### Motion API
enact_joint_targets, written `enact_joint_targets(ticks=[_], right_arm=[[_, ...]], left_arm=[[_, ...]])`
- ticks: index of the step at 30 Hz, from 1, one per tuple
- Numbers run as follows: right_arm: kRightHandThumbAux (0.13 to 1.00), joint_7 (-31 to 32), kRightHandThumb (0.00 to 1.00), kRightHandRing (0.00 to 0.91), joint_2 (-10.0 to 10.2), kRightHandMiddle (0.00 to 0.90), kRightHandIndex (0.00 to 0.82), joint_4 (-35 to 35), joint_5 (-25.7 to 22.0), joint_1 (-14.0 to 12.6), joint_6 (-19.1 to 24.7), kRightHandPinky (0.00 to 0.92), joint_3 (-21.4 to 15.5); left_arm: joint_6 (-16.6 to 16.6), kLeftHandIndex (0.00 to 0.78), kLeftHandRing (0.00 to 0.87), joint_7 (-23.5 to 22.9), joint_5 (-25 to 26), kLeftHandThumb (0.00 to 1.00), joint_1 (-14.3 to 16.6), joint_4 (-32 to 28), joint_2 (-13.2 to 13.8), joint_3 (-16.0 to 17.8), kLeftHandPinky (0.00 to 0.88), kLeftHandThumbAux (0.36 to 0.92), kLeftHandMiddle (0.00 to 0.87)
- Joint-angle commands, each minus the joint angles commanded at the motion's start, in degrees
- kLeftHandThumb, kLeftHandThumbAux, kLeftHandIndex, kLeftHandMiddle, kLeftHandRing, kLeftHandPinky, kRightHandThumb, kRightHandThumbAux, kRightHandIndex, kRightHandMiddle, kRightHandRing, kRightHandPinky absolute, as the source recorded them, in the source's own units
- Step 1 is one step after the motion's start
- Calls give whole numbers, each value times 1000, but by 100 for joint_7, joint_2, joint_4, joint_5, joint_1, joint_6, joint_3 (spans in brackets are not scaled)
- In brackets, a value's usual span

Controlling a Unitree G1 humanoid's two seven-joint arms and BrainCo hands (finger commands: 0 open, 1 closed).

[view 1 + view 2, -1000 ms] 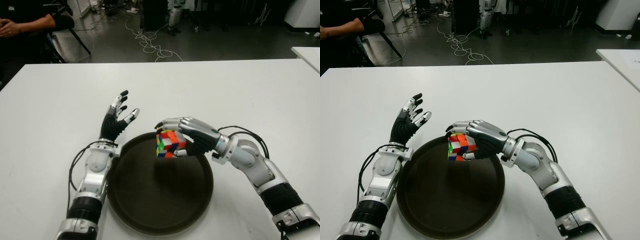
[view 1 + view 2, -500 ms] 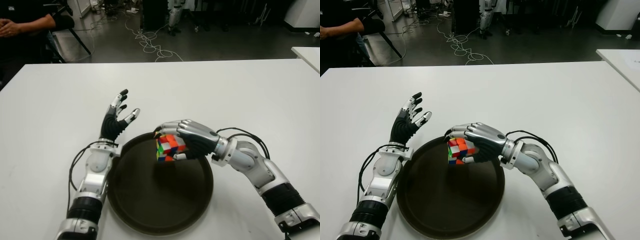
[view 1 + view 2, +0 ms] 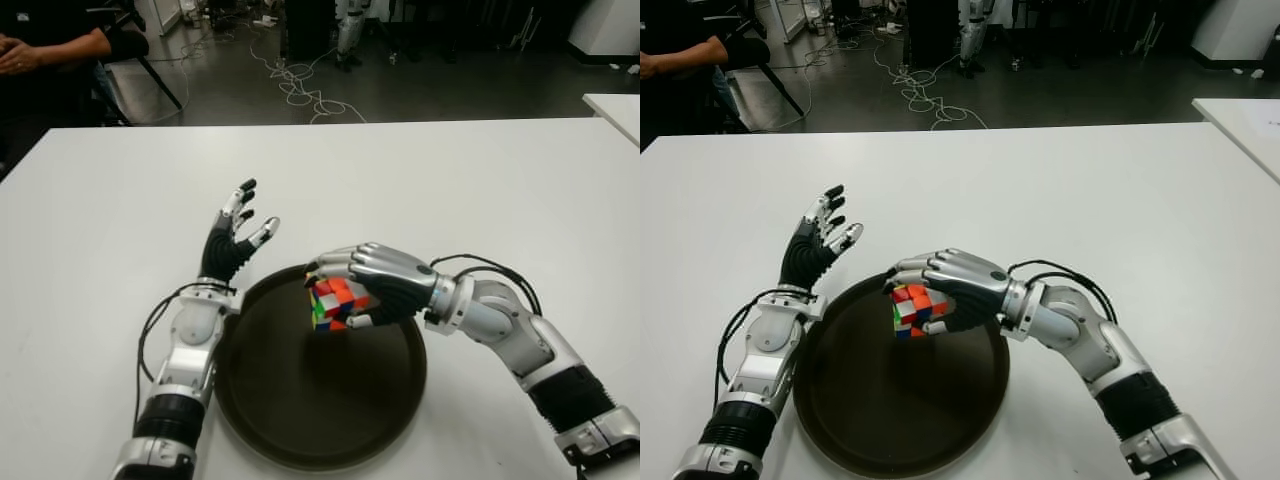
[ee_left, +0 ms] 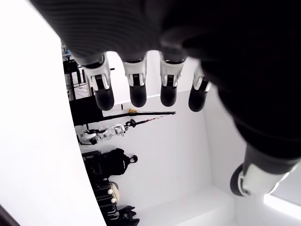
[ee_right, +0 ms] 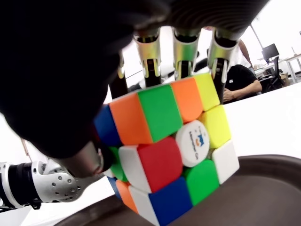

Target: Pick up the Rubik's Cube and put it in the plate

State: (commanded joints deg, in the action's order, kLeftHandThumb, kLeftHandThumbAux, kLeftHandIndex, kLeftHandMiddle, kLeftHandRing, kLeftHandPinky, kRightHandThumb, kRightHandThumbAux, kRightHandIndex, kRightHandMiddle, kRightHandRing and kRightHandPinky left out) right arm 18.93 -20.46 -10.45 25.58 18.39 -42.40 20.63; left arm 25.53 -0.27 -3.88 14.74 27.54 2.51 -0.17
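Now I have the right hand [image 3: 372, 285] clenched around the Rubik's Cube [image 3: 334, 303], fingers over its top and thumb underneath, and it has sunk lower over the dark plate [image 3: 290, 420] than a second ago, drifting slightly toward the plate's middle. In the right wrist view the cube [image 5: 164, 146] hangs just above the plate's surface, not yet touching as far as I can judge. That puts me close to letting go. My left hand [image 3: 232, 240] stays spread and empty above the bench [image 3: 480, 180], just beside the plate's left rim.
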Motion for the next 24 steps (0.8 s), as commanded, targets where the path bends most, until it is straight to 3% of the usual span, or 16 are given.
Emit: enact_joint_targets(ticks=[8, 18, 24], right_arm=[[730, -211, 694, 585, -3, 556, 421, -23, -15, -38, -277, 586, 19], [730, -197, 692, 469, -47, 463, 419, -115, -159, -17, -644, 453, 65], [738, -34, 685, 305, -141, 305, 407, -67, -337, -26, -676, 320, 102]], left_arm=[[23, 15, 0, 4, -12, 0, 6, 20, 5, -4, 0, 599, 40], [-7, 16, 0, 13, 1, 0, 15, 12, -9, 3, 0, 617, 45], [-57, 27, 0, 47, -42, 0, 39, 8, 5, -3, 0, 592, 49]])
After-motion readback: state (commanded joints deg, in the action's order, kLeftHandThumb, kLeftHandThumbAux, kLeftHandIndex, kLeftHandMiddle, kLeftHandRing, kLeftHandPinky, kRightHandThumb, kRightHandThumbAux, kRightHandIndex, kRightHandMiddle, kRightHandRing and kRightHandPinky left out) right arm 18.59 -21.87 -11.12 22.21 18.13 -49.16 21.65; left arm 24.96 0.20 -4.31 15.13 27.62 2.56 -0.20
